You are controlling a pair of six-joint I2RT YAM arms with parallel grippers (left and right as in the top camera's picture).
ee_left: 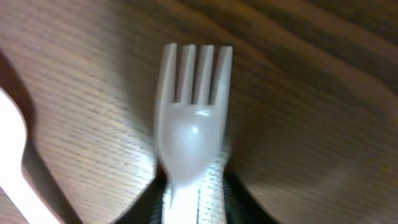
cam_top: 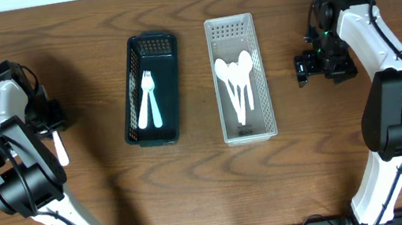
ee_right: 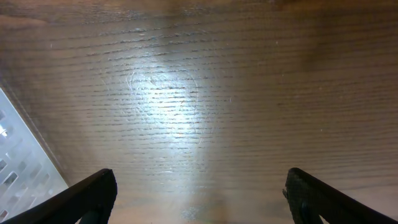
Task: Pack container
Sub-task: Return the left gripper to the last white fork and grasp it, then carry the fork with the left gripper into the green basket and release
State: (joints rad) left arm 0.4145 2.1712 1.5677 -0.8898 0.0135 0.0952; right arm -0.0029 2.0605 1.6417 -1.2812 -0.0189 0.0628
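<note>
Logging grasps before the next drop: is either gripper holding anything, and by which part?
The left gripper is still closing on a white plastic fork's handle, just below the head, tines pointing away. The right gripper is open and empty.

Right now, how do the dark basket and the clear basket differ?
Colour: the dark basket is opaque blackish green; the clear basket is translucent white.
Contents: the dark basket holds two white utensils, at least one a fork; the clear basket holds several spoons.
Pose: the dark basket sits slightly skewed; the clear basket sits square.
Both are long, slotted rectangles.
</note>
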